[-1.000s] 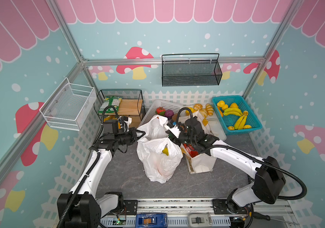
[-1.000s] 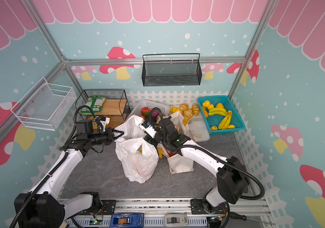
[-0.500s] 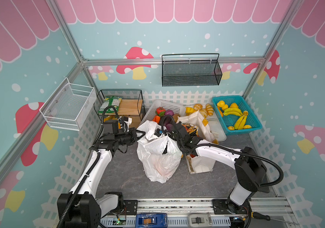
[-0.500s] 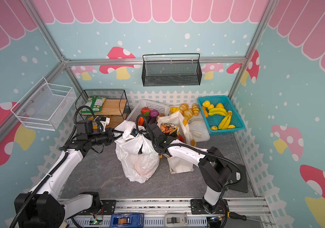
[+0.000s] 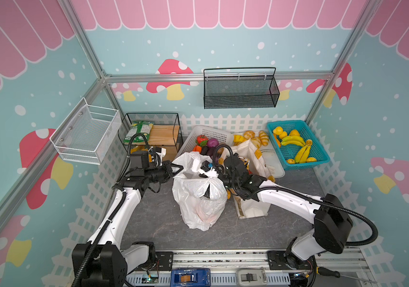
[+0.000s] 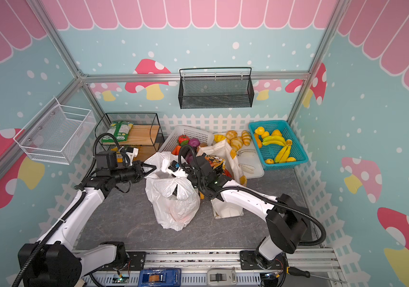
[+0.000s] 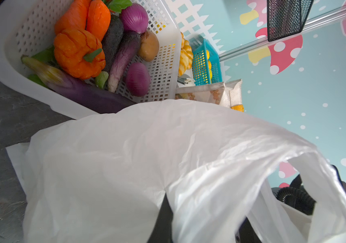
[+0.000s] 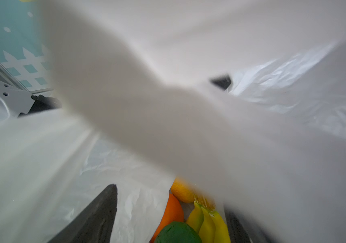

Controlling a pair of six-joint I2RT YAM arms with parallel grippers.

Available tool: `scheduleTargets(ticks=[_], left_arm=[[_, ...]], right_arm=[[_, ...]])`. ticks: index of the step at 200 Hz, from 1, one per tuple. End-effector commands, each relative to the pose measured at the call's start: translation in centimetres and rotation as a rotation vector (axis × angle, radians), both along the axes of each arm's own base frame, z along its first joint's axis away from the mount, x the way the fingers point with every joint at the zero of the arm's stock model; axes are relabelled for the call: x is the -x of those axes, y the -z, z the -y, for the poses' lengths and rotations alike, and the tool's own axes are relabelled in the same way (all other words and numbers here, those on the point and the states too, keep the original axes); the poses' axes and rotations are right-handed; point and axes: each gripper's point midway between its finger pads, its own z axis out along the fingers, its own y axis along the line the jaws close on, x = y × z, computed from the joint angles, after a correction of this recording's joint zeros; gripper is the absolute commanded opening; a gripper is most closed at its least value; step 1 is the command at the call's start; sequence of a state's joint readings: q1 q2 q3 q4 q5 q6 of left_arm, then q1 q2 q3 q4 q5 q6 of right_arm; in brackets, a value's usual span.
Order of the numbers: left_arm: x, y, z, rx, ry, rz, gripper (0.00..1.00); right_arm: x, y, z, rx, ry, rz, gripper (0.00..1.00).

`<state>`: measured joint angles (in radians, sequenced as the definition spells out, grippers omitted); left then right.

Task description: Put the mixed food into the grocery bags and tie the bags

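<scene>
White carrier bag (image 5: pixel 198 198): orange (image 8: pixel 173 207), yellow fruit (image 8: pixel 181 191), bananas (image 8: pixel 208 223), green fruit (image 8: pixel 177 232) inside.

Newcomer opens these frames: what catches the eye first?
The white plastic bag standing mid-table, both arms at its mouth: the left gripper pinches its rim, the right gripper is open inside it. In the right wrist view, toy fruit lies at its bottom. A teal basket of bananas sits back right.
</scene>
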<state>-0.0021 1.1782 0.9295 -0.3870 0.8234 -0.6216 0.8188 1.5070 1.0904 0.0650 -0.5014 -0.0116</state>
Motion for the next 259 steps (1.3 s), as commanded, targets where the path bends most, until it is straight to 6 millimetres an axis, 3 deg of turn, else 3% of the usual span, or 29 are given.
scheduleTargets(ticks=[1,34,66,91,115,148,175,189,234,242,259], left_arm=[[0.2,-0.1,0.2,0.007,0.012,0.014,0.0],[0.1,-0.2,0.2,0.006,0.01,0.016,0.0],[0.1,-0.1,0.1,0.004,0.007,0.012,0.0],[0.1,0.1,0.2,0.005,0.01,0.006,0.0],[0.1,0.0,0.2,0.006,0.009,0.007,0.0],[0.2,0.0,0.2,0.006,0.012,0.01,0.0],[0.1,-0.1,0.2,0.006,0.011,0.011,0.0],[0.2,-0.1,0.2,0.005,0.01,0.012,0.0],[-0.1,-0.1,0.0,-0.002,0.0,0.013,0.0],[-0.3,-0.2,-0.1,-0.01,-0.009,0.016,0.06],[-0.6,-0.6,-1.0,-0.051,-0.068,0.023,0.25]], right_arm=[[-0.5,-1.7,2.5,0.002,0.076,0.092,0.77],[-1.7,-3.0,5.9,0.039,0.213,0.259,0.76],[-2.6,-4.8,6.8,0.053,0.277,0.452,0.84],[-3.2,-7.0,6.7,-0.01,0.311,0.546,0.87],[-5.1,-8.4,6.3,-0.028,0.382,0.55,0.87],[-4.3,-8.9,3.8,-0.072,0.251,0.558,0.88],[-4.9,-9.8,2.1,-0.097,0.212,0.571,0.86],[-4.6,-10.4,1.2,-0.121,0.163,0.571,0.75],[-3.8,-10.7,1.8,-0.147,0.149,0.497,0.12],[-3.5,-10.6,2.1,-0.162,0.14,0.454,0.05],[-3.3,-10.3,2.3,-0.188,0.132,0.334,0.03]])
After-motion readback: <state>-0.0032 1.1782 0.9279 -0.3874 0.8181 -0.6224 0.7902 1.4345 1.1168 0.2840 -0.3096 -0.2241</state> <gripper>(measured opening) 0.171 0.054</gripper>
